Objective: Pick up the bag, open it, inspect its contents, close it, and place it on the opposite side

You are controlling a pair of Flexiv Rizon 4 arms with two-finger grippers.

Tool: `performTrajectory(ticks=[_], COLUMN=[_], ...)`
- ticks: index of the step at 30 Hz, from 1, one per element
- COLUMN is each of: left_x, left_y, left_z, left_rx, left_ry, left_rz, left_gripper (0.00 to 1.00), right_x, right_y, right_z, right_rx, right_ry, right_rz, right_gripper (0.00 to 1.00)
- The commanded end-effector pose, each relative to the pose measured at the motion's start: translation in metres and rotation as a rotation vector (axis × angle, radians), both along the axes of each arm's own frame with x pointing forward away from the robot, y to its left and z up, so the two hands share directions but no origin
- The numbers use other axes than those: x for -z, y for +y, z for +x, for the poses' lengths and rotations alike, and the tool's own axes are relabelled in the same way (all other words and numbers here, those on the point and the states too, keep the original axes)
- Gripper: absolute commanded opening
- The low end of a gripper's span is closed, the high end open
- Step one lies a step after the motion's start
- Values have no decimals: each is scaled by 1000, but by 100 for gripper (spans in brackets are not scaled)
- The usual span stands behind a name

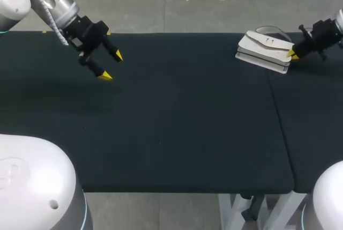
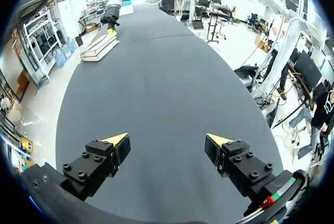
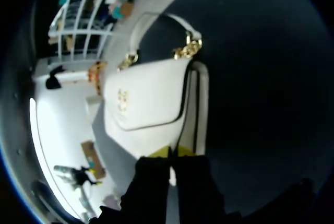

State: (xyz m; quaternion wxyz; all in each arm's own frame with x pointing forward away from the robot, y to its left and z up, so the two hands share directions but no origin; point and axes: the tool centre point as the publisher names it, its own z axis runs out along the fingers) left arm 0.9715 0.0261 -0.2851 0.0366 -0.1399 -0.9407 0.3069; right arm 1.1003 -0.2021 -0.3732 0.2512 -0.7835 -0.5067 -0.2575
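Dark surface runs the whole width, and the white bag is lying flat way over on the right side near the far edge, flap up, with its strap and gold chain links at the end facing away from the right pincer. That pincer sits right against the bag's near end, but honestly I can't tell if it's gripping it. The left pincer hangs over the far left of the surface, spread wide with nothing in it.
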Motion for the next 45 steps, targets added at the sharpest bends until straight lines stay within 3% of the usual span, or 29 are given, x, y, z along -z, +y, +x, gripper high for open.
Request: performTrajectory(ticks=[1, 2, 4, 8, 20, 31, 34, 35, 36, 45], left_x=[1, 1, 1, 1, 1, 1, 1, 1, 1, 1], left_y=[0, 0, 0, 0, 0, 0, 0, 0, 0, 0], left_z=[1, 1, 1, 1, 1, 1, 1, 1, 1, 1], left_rx=[1, 1, 1, 1, 1, 1, 1, 1, 1, 1], left_ry=[0, 0, 0, 0, 0, 0, 0, 0, 0, 0], left_rz=[-3, -3, -3, -3, -3, -3, -3, -3, -3, -3], left_gripper=[100, 100, 100, 100, 100, 100, 100, 100, 100, 100], right_x=[-2, -1, 1, 2, 1, -2, -3, -2, -1, -1], right_y=[-6, -8, -10, -13, -17, -6, -2, 0, 2, 21], right_z=[2, 3, 4, 9, 17, 9, 9, 9, 9, 2], right_rx=[-5, 12, 28, 51, 155, 199, 199, 197, 187, 85], right_ry=[11, 15, 20, 25, 40, 61, 58, 58, 56, 46], right_rz=[3, 0, -1, -8, 11, 19, 21, 22, 30, 82], right_gripper=[10, 27, 43, 49, 26, 30, 20, 4, 0, 0])
